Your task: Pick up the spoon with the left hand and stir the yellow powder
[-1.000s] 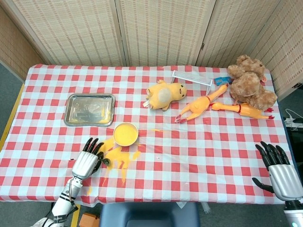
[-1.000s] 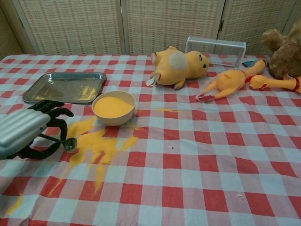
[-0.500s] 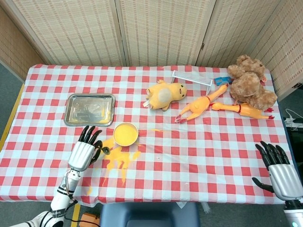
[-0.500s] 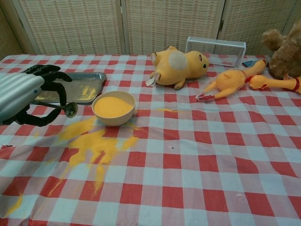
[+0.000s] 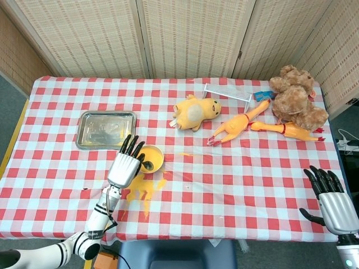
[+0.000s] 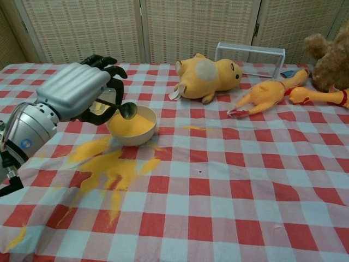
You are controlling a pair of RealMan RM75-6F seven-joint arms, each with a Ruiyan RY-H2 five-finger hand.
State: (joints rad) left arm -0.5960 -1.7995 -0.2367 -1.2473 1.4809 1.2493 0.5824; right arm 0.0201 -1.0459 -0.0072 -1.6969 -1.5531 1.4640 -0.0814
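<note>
Pickup done: left hand (image 6: 73, 90) is gripping the spoon (image 6: 127, 109), holding its tip over the powder (image 6: 131, 124) in the bowl (image 6: 132, 135); stirring pending.

Both views are bright and evenly lit, with soft light that seems to come from above. Shadows are faint and short: a pale one lies under the yellow plush toy (image 6: 207, 76), another under the bowl (image 6: 132, 125). The metal tray (image 5: 106, 129) shows a dull sheen with no hard glare, and the silver back of the left hand (image 6: 73, 93) catches a soft highlight. Colours of the checked tablecloth (image 5: 235, 179) read clean and saturated. The head view is sharp across the table. In the chest view the near left hand looks large and slightly soft, and the table edges bend a little toward the frame corners.
</note>
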